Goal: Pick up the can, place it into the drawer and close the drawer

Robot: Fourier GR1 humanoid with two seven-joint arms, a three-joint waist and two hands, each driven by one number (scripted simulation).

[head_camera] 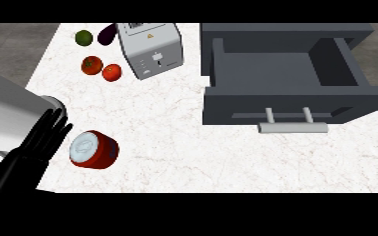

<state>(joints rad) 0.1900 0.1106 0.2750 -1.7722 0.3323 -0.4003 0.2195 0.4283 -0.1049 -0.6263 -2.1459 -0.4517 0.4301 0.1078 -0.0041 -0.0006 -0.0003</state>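
A red can (94, 150) with a white top stands upright on the white counter at the lower left. My left hand (38, 142) is just to the left of it, fingers straight and pointing up the view, close to the can but not curled round it. At the right, the dark grey drawer (280, 102) is pulled open, its light grey handle (291, 127) facing the near side. My right hand does not show.
A grey toaster-like box (150, 50) stands at the back centre. To its left are a lime (84, 37), a dark eggplant (107, 34) and two tomatoes (91, 65) (111, 72). The counter's left edge (37, 65) runs close to my left forearm.
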